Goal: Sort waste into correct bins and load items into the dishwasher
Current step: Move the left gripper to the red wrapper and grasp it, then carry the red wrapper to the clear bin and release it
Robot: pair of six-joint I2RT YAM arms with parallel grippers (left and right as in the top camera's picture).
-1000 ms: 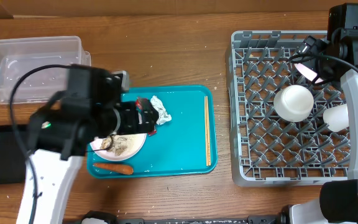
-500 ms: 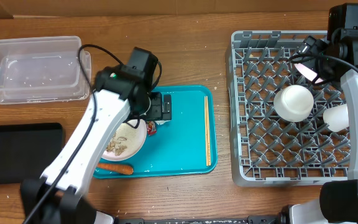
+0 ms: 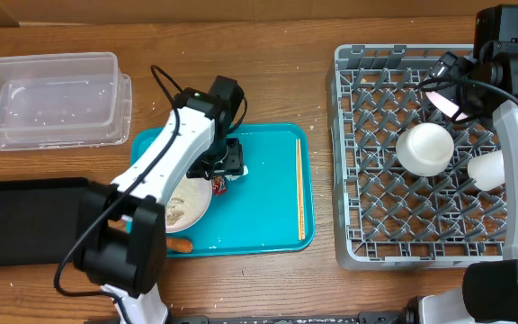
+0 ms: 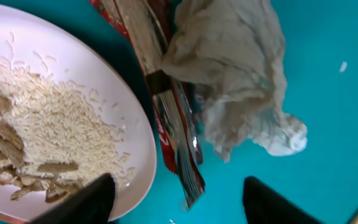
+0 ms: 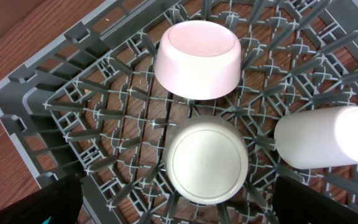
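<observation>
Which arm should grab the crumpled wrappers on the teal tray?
Left. The left hand, open, hovers over the crumpled red wrapper and crumpled silvery-white wrapper; the right hand is above the grey plastic dish rack.

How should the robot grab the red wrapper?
Pinch the red wrapper from above at the end poking past the white wrapper, squeezing across the thin strip. That end lies free on the tray; elsewhere the white wrapper and the plate crowd it.

Soft even indoor light, faint shadows on the tabletop [image 3: 268,90] around the teal tray [image 3: 268,229], mild glare on the clear tub [image 3: 57,99] left of it, wrist close-up slightly soft, left pincer [image 4: 182,199] blurred dark
</observation>
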